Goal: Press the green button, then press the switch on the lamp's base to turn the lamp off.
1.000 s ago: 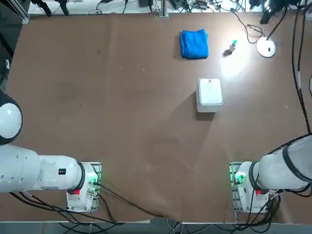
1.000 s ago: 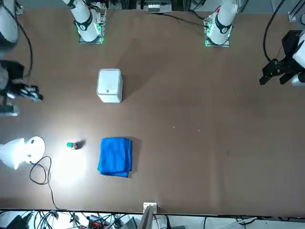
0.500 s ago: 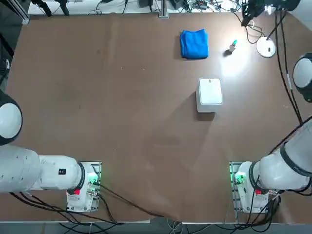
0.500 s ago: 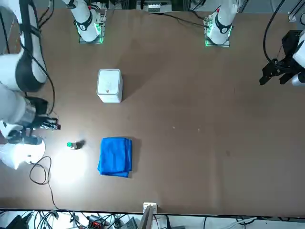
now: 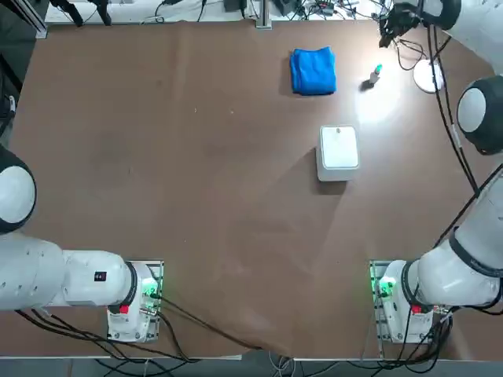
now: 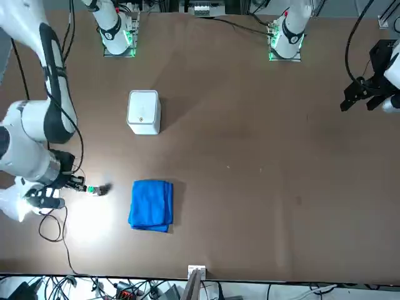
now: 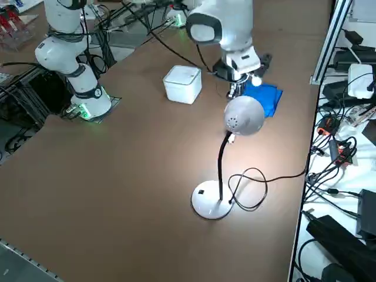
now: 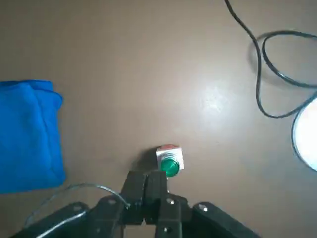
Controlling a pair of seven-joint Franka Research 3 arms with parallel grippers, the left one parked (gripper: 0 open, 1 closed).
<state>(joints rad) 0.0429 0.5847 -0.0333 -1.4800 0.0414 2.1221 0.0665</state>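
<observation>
Step one is what I'm on: the green button isn't pressed yet, lamp's clearly on, so the switch comes later.

Top view: my claw point(image 5: 387, 30) is out at the far right corner of the brown table point(image 5: 196, 181), near the green button point(image 5: 377, 71) but not on it. The lamp's base point(image 5: 428, 76) sits just to the right of the button, partly behind my arm, with a bright pool of light on the table. A soft, folded blue cloth point(image 5: 313, 71) lies to the button's left, and a hard white square box point(image 5: 339, 149) with rounded corners stands nearer my base.

Front view: claw low by the button, tip just beside the little green cap. Touching or not, I can't tell here.

Right side view: the lamp point(image 7: 226, 158) has a thin black bent stalk, a rounded white head, a flat glossy disc base and a loopy black cord. The switch point(image 7: 201, 191) is a tiny dark mark on the disc's top.

Wrist view: my fingers point(image 8: 156, 191) are pressed together into one blunt tip, and the button, a shiny green dome on a small metal block, lies just beyond it. Next I'd say: nudge forward over the cap, then push straight down. It's small and probably light, so an off-centre poke could skid it.
</observation>
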